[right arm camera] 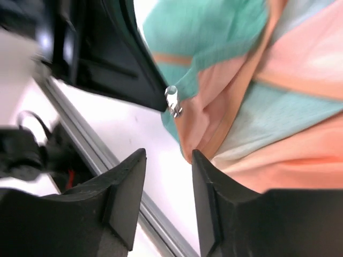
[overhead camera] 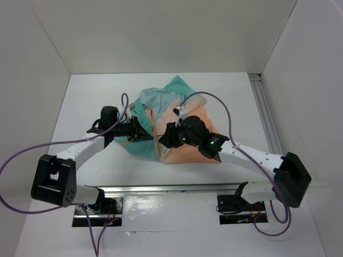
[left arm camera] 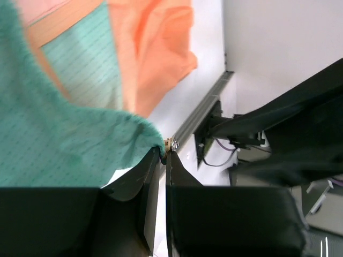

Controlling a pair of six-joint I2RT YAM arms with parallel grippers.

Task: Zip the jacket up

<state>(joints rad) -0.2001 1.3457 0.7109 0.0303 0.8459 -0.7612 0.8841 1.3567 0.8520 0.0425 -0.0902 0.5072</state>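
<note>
Jacket (overhead camera: 161, 101): crumpled heap in middle of table (overhead camera: 96, 96), teal toward 12 o'clock, peach toward 5. Looks thin, light and floppy; probably bunches and slides easily, so needs the hem held taut. Best hold: small metal zipper pull (right arm camera: 172, 101) at bottom front edge, plus hem corner beside it. Left gripper (left arm camera: 165, 155) pressed together on that teal hem corner. Right gripper (right arm camera: 169, 158) spread, nothing between, zipper pull just ahead at 12 o'clock in wrist view. No brand, label or legible writing visible.
</note>
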